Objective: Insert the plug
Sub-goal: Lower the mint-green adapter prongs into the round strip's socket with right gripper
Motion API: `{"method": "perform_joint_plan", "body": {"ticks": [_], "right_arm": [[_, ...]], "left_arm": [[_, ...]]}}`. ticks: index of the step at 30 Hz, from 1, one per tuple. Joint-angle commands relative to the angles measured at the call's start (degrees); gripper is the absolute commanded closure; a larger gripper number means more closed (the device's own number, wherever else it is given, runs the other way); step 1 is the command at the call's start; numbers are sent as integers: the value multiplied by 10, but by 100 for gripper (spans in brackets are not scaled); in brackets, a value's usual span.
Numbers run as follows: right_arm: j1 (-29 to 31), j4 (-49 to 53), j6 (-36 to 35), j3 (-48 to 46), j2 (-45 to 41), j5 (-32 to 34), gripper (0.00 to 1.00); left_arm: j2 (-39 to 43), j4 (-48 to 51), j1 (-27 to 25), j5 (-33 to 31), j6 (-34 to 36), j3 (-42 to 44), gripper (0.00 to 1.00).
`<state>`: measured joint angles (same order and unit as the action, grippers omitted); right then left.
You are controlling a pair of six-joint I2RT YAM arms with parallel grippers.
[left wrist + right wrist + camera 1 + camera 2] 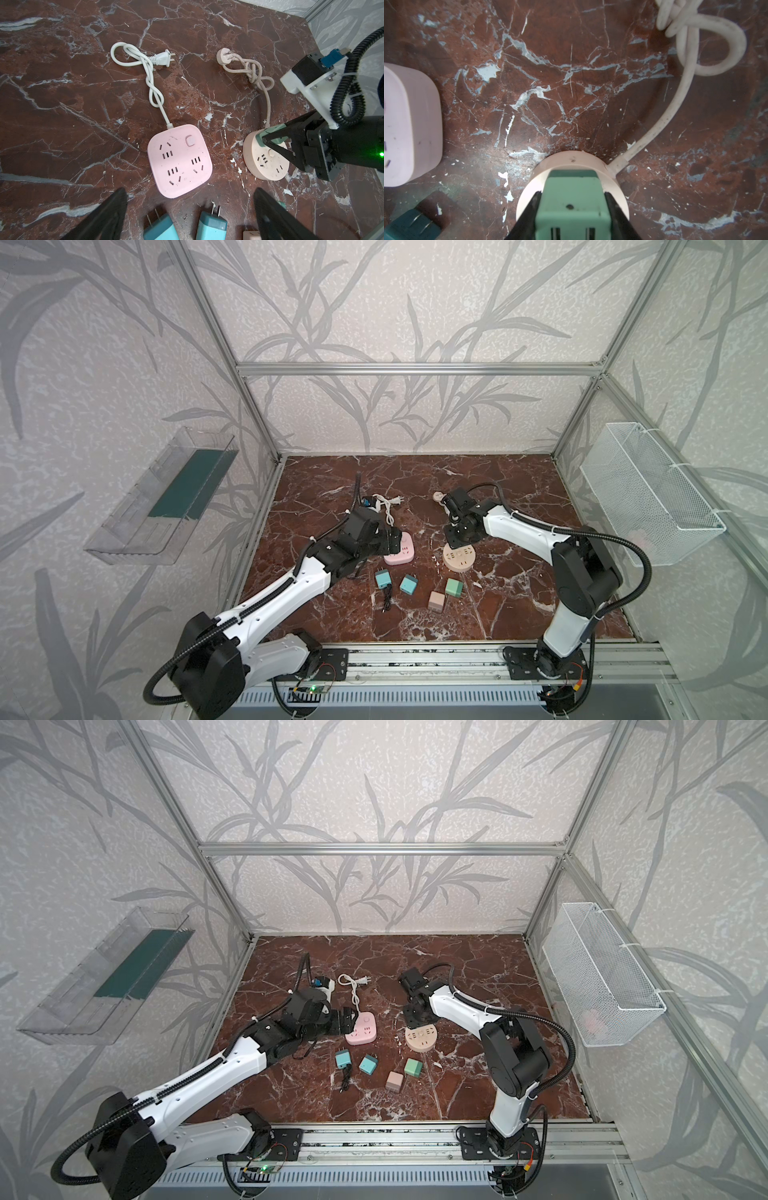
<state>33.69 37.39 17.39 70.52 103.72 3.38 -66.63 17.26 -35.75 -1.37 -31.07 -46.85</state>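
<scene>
I see the right jaws clamped on the mint-green cube plug [572,187], held over the round beige plastic socket [571,162]. The left jaws stand wide apart above the pink square power strip [179,160].

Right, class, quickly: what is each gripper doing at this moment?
Left gripper: open, holding nothing.
Right gripper: closed on the green plug.

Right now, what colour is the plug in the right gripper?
The plug is mint green, clearest in the right wrist view.
</scene>
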Motion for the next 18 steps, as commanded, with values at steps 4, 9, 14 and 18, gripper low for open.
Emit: {"method": "perform_joint_plan", "body": {"ticks": [4, 9, 14, 18], "right_arm": [[8, 73, 7, -35, 92, -37, 100], [7, 95, 31, 10, 63, 8, 100], [6, 72, 64, 46, 36, 33, 100], [7, 39, 84, 67, 25, 49, 100]], "left_arm": [[-2, -3, 0, -7, 2, 1, 6], [-9, -4, 0, -7, 5, -5, 6], [-5, -4, 0, -10, 4, -5, 6], [4, -6, -1, -19, 6, -2, 6]]}}
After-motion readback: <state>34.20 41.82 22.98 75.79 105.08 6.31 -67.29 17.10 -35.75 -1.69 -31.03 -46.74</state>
